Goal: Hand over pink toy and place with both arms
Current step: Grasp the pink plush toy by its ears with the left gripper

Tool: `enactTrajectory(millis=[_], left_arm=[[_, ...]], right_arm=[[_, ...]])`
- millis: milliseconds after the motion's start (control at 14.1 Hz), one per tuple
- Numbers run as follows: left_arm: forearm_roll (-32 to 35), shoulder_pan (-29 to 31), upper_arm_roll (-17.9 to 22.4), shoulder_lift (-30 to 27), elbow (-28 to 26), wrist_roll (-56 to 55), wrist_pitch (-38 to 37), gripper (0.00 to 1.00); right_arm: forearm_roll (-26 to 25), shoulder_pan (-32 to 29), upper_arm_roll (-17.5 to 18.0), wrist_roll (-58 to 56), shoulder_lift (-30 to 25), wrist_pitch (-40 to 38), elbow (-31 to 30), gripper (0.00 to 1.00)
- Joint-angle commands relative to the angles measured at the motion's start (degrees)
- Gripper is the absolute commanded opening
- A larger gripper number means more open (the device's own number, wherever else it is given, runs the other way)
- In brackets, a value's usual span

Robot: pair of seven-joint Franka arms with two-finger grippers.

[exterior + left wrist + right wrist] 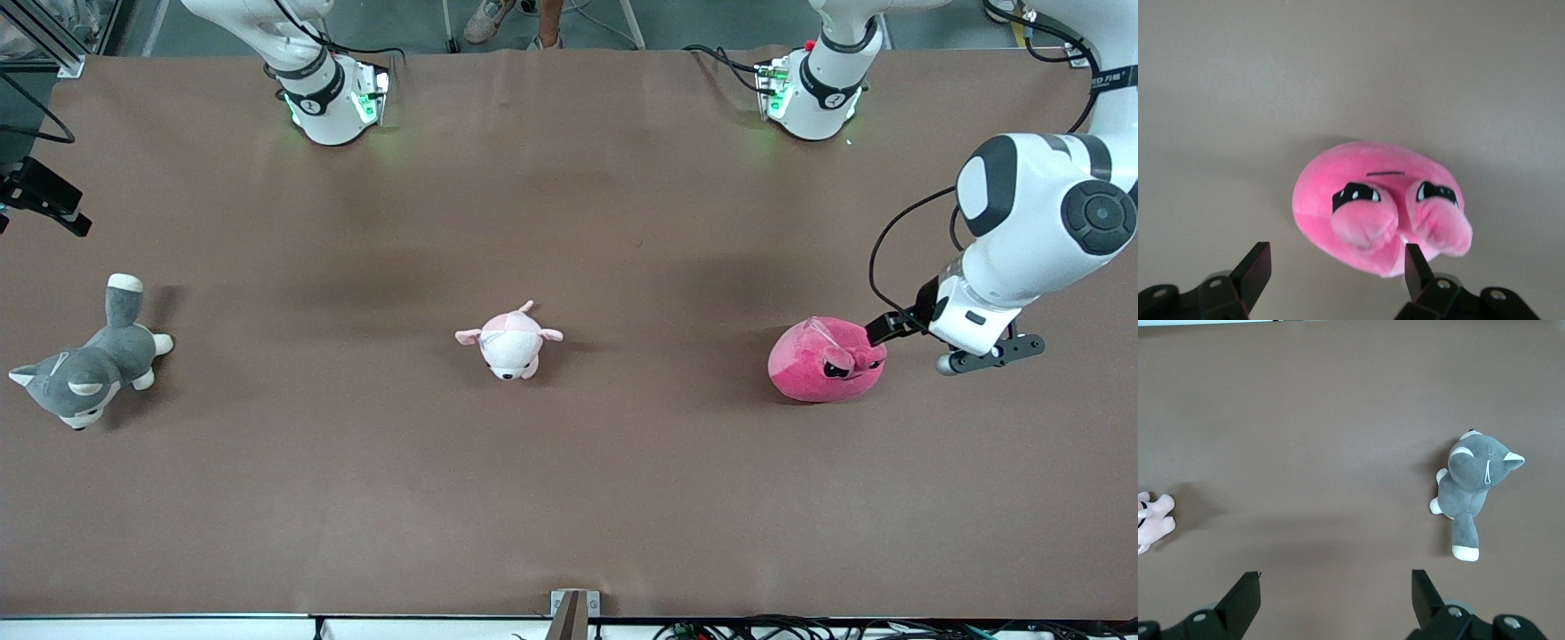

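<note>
pink toy not yet grasped; handover and placing still ahead

nearest the front camera, the grey plush animal (89,373) is seen lying on its side at the right arm's end of the bench (569,498), its fabric short-piled with white ear and paw tips. slightly farther from that camera, the pink toy (827,360) is found toward the left arm's end: a rounded, squashy blob of hot-pink plush with black angry eyes, a thin mouth line and two small bumps. about level with it, near the middle of the bench, the pale pink-and-white plush (509,342) is laid face toward the camera.

the left end effector (1338,267) is moving well above the bench near the pink toy, its black fingers spread apart but closing; in the left wrist view the toy is framed between them, one fingertip close to a bump, but no contact can be confirmed. the right end effector (1336,590) is held open over bare bench, waiting, with the grey plush within its view.

the task is judged to be at its very start: the first grasp is not yet made, and lifting, the pass between arms and the placing are all left. the bench is covered in a matte brown sheet.
</note>
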Motion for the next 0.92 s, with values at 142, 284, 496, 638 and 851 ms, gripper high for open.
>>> enactTrajectory(millis=[142,284,496,638,851], left_arm=[[0.51,-0.05,-0.44,2.12,-0.37,-2.10,3.29,0.84],[0.51,-0.05,-0.44,2.74,-0.37,-2.10,3.29,0.83],[0.51,-0.05,-0.44,2.83,-0.37,-2.10,3.29,0.74],[0.51,-0.05,-0.44,3.18,-0.37,-2.10,3.29,0.64],[0.51,-0.14,-0.44,3.18,-0.37,-2.10,3.29,0.52]], right_arm=[[-0.86,0.60,-0.24,0.33,-0.15,-0.21,0.01,1.00],[-0.86,0.52,-0.24,0.25,-0.15,-0.29,0.01,1.00],[-0.86,0.60,-0.24,0.25,-0.15,-0.21,0.01,1.00],[-0.86,0.52,-0.24,0.24,-0.15,-0.21,0.01,1.00],[-0.86,0.52,-0.24,0.24,-0.15,-0.21,0.01,1.00]])
